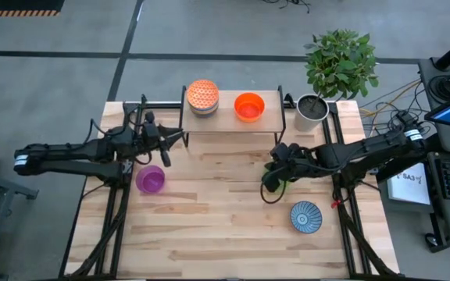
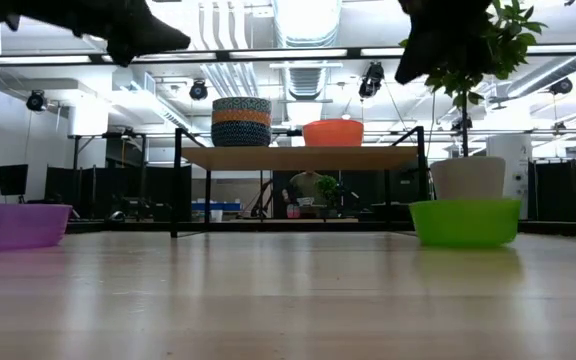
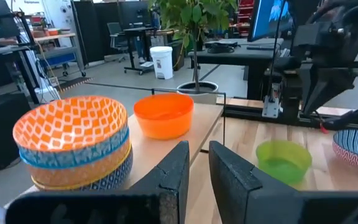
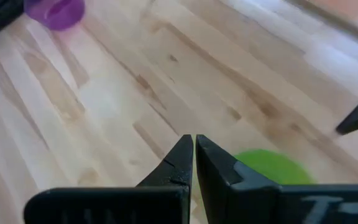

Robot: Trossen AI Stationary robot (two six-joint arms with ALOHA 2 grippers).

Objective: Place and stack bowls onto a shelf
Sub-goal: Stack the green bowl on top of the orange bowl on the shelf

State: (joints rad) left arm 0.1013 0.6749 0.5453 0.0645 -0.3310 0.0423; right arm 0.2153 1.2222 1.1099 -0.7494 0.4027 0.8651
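The shelf (image 1: 226, 119) stands at the table's far edge. On it a stack of several bowls (image 1: 202, 97), topped by the patterned orange one (image 3: 70, 124), stands beside the red-orange bowl (image 1: 249, 106). The purple bowl (image 1: 150, 179), the green bowl (image 2: 465, 222) and the blue-white striped bowl (image 1: 306, 216) rest on the tabletop. My left gripper (image 1: 180, 139) hovers in front of the shelf's left end, its fingers (image 3: 174, 169) a narrow gap apart, empty. My right gripper (image 1: 274, 170) is shut and empty, raised over the green bowl (image 4: 272, 167), which it mostly hides from above.
A grey pot with a leafy plant (image 1: 312, 111) stands at the shelf's right end. Black frame rails (image 1: 116, 211) run along the table's left and right sides. Bare tabletop (image 1: 225, 211) lies between the purple and striped bowls.
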